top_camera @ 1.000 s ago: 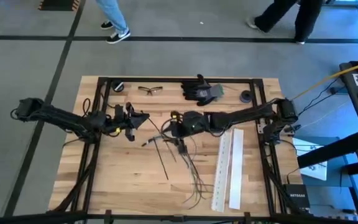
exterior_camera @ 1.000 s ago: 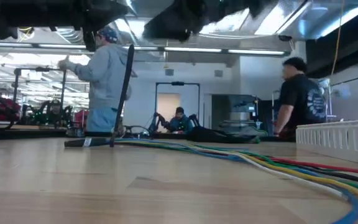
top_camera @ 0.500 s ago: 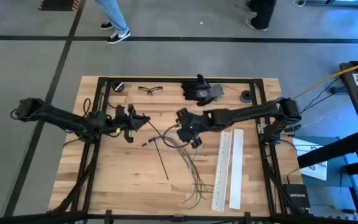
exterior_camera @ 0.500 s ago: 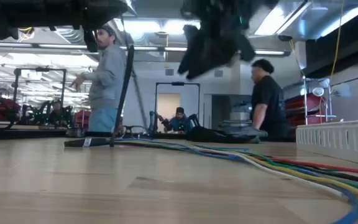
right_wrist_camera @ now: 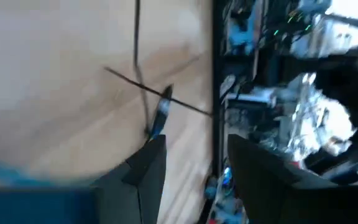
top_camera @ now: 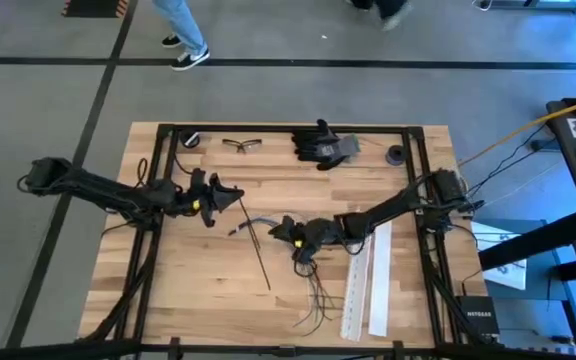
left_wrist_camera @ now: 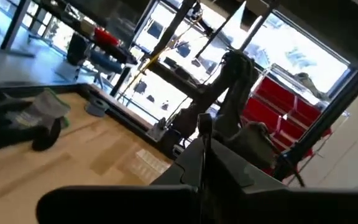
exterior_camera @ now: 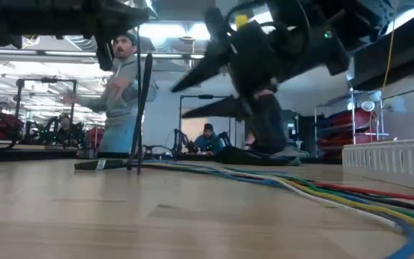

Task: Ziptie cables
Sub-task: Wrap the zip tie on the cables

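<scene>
Since half a second ago the right gripper has swung down from the table's middle toward the near side, and the loose thin dark cables have stayed where they were, now bunched under and just past it. Its two dark fingers stand apart in the right wrist view; I cannot tell whether any wire lies between them.

Nearest the front edge, the cables' ends fan out on the light wooden butcher-block table, with bare wood open to their left. Just right of them lie two long flat white strips, only the left one perforated, close to the black frame rail on that side. One thin dark straight wire lies alone, running from the left gripper's tip toward the near right.

Farther back, the left gripper hangs over the left-centre, unchanged from before; its fingers cannot be made out, so I cannot tell how its jaws stand. Open wood separates the two grippers.

Along the far edge sit clear safety glasses and a pair of black work gloves. Beyond the table a person in blue jeans stands on the grey floor.
</scene>
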{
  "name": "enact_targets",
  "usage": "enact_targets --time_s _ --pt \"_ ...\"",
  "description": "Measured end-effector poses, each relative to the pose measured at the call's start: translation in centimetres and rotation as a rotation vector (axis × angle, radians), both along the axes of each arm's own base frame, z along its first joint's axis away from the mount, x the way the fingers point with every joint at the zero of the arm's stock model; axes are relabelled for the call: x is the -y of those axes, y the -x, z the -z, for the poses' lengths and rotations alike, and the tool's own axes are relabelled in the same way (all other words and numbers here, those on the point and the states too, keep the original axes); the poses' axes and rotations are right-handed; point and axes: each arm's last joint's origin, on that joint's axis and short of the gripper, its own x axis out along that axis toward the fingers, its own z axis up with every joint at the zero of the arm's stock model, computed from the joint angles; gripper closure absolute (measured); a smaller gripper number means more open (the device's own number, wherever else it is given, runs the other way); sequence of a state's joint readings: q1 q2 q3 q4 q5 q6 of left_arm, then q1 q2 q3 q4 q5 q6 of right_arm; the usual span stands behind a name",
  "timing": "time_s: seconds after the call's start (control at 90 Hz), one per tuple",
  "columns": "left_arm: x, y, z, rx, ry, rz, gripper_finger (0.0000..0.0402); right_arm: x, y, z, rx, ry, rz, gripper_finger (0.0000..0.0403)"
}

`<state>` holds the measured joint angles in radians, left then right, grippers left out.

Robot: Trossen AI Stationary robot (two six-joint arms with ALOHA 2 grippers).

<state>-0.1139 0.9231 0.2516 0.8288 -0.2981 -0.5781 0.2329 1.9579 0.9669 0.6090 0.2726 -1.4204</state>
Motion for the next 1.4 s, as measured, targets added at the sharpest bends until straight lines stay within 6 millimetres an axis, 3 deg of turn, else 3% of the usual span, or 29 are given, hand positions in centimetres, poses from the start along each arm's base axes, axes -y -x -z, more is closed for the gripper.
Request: enact_targets --time_s 0.311,0.578,0.944,1.178,1.4 --pt "0.0 -0.1 0.1 0.009 0.021 0.002 0.0401 -0.7 -3.6 1.0 0.003 0.088 -0.056 0.0244" --pt "0.0 -0.1 0.0 0.011 0.022 0.002 0.0401 -0.5 -4.7 3.0 -0.064 0.11 -0.032 0.0244" --pt "0.0 -0.1 0.0 0.011 0.02 0.002 0.0402 -1.2 -4.4 2.9 -0.055 0.235 0.112 0.0244" --pt "0.0 -0.1 0.0 0.01 0.02 0.002 0.0402 -1.8 -4.0 3.2 -0.1 0.259 0.111 0.0244" --pt "0.0 -0.1 0.0 0.01 0.019 0.003 0.0402 -2.5 -3.5 0.9 -0.09 0.24 0.087 0.0244"
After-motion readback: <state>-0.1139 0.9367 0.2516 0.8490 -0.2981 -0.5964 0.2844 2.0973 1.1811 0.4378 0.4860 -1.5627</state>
